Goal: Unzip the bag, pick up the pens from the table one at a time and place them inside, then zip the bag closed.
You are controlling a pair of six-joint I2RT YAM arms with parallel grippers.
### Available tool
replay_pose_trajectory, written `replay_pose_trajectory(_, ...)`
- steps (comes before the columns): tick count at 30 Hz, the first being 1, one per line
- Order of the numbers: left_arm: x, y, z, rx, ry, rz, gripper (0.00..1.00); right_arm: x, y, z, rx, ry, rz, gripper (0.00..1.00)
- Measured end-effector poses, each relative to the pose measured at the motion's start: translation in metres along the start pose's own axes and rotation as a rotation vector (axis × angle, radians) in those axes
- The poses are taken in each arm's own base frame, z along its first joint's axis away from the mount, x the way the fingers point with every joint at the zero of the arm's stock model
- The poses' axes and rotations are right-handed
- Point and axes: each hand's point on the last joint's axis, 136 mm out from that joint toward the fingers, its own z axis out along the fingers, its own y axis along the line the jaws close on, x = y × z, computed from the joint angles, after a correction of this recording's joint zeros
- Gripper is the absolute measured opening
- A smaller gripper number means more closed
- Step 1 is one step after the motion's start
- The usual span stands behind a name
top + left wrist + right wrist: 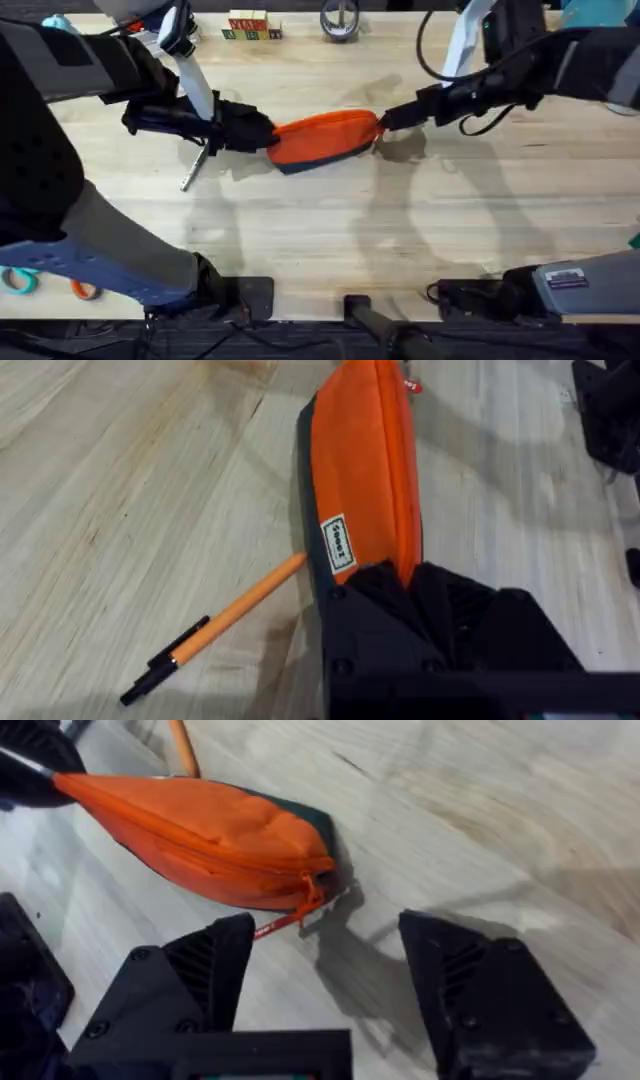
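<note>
Black fingers of the left gripper [400,585] clench one end of the orange bag [325,136], mid-frame on the plank table [330,240]. Right gripper [325,965] stands released beside the zipper pull [300,915]. Orange pen [215,625] lies beside the bag, its tip at the bag's edge.

bag [362,470] near end hidden under left gripper [400,585], orange pen [182,745] cut off by frame edge, silver pen [193,166] perhaps partly covered

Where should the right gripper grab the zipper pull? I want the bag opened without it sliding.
Take the small red pull tab hanging off the bag at its near end, coming in from that end. The open right gripper already faces it, and the left gripper pins the far end.
</note>
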Motion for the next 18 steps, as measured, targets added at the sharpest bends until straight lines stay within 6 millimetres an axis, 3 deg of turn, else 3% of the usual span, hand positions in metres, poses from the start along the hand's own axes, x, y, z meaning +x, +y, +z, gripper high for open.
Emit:
replay_pose_trajectory(7, 0.000, 0.000, 0.000, 0.000, 0.000, 0.000, 0.042, -0.002, 0.007, 0.009, -0.014, 0.005, -0.030, 0.863)
replay_pose_trajectory(18, 0.000, 0.000, 0.000, 0.000, 0.000, 0.000, 0.042, 0.009, -0.002, 0.023, -0.023, 0.045, 0.002, 0.790)
